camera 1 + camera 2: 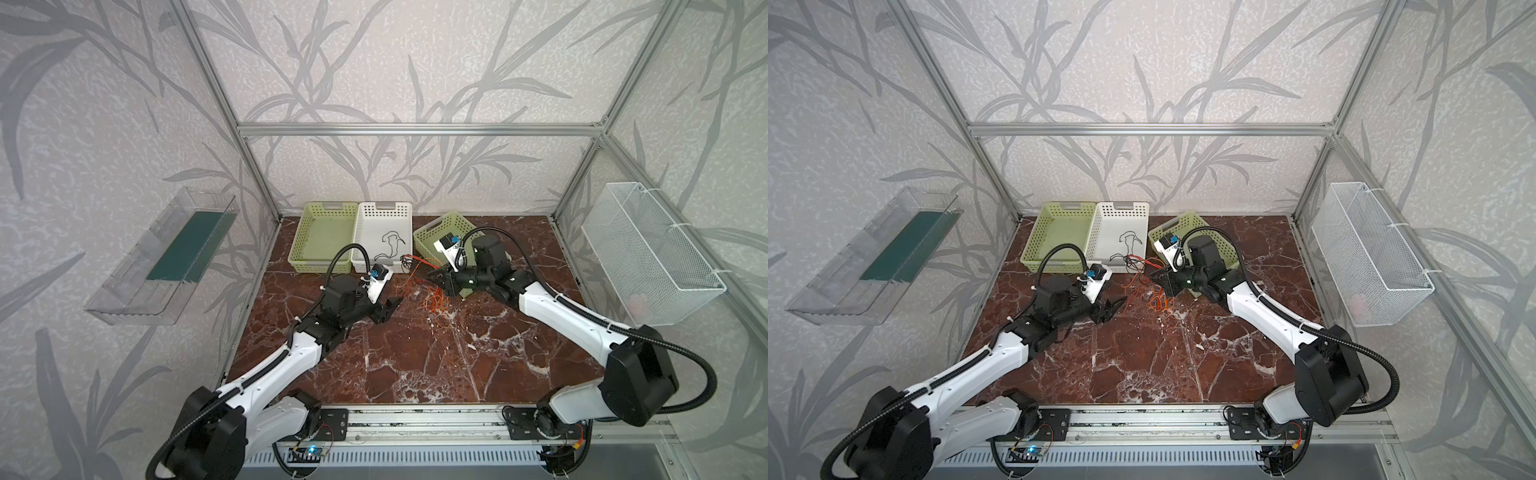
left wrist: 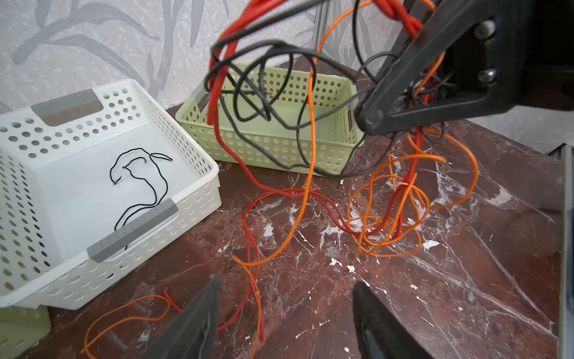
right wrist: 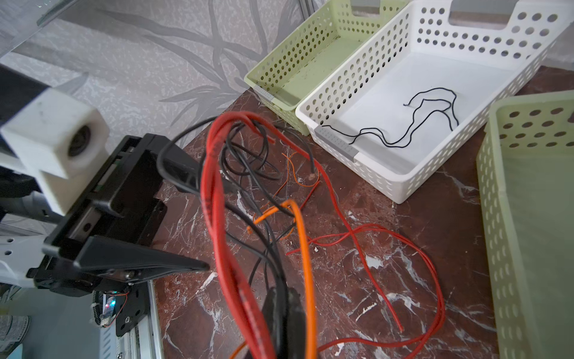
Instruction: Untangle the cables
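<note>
Separation step, as judged: the right gripper (image 2: pixel 371 120), jaws clamped on the raised tangle of red, orange and black cables (image 2: pixel 211 99), anchors it while the left gripper (image 2: pixel 285 283), open and empty, faces the strands trailing just ahead; next, pinch a single strand and draw it clear.

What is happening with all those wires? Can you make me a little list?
Tangle: red, orange and black cables, partly lifted, partly on the table
Right gripper: shut on the cables
Left gripper: open, holding nothing
White basket: one black cable inside
Green basket beside it: empty
</note>
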You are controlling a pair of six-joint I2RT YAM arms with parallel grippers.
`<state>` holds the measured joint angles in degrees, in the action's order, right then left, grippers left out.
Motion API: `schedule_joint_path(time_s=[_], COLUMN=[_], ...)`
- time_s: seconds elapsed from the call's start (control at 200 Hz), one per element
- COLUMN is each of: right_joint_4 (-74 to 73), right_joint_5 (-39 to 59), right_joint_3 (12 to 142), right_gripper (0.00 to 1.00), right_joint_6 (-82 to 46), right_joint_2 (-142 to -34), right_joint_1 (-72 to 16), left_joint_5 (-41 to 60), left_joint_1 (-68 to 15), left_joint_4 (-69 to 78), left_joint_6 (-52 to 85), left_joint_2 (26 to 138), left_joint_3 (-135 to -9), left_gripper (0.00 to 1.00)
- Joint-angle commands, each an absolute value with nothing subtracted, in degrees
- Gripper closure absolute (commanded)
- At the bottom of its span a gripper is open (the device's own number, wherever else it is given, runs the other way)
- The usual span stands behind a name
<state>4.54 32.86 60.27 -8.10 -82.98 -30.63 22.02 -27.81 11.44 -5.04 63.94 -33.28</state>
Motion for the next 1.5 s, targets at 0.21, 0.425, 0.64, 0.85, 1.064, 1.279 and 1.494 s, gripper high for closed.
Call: schedule_joint_path(time_s=[0.21, 0.425, 0.64, 0.85, 1.064, 1.279, 1.494], right_joint_4=[3.22, 1.48, -1.13, -1.95, -1.83, -9.35, -8.82], right_joint_5=[35.43, 33.99, 23.93, 24.43, 23.35, 26.88, 28.44], right_joint_3=[61.69, 61.35, 60.2, 59.79, 54.7, 50.95, 56.72], right_gripper=[0.92, 0.91, 0.73, 0.39, 0.34, 0.36, 0.49], right_joint_6=[-10.92, -12.31, -20.33, -12.62, 3.93, 7.66, 8.0], right_joint_2=[-80.66, -81.64, -83.42, -83.6, -74.73, -71.01, -77.51], right_joint_1=[-30.67, -30.67, -30.47, -32.76, -35.37, -36.6, -38.87], left_joint_5=[22.16, 23.93, 23.21, 24.88, 27.15, 25.29, 23.45], left_joint_1=[-28.72, -29.65, -30.87, -31.0, -31.28, -32.94, -35.73], left_joint_4=[23.36, 24.92, 14.79, 4.07, -3.61, -10.27, -14.58], left_joint_6=[-6.07, -5.28, -7.66, -9.14, -10.6, -12.86, -14.24], left_joint_2=[73.83, 76.31, 70.05, 68.11, 68.55, 67.63, 68.11], left_joint_3=[-38.92, -41.49, -43.21, -46.53, -50.79, -56.29, -61.22], left_gripper=[0.39, 0.88, 1.0, 1.0, 1.0, 1.0, 1.0])
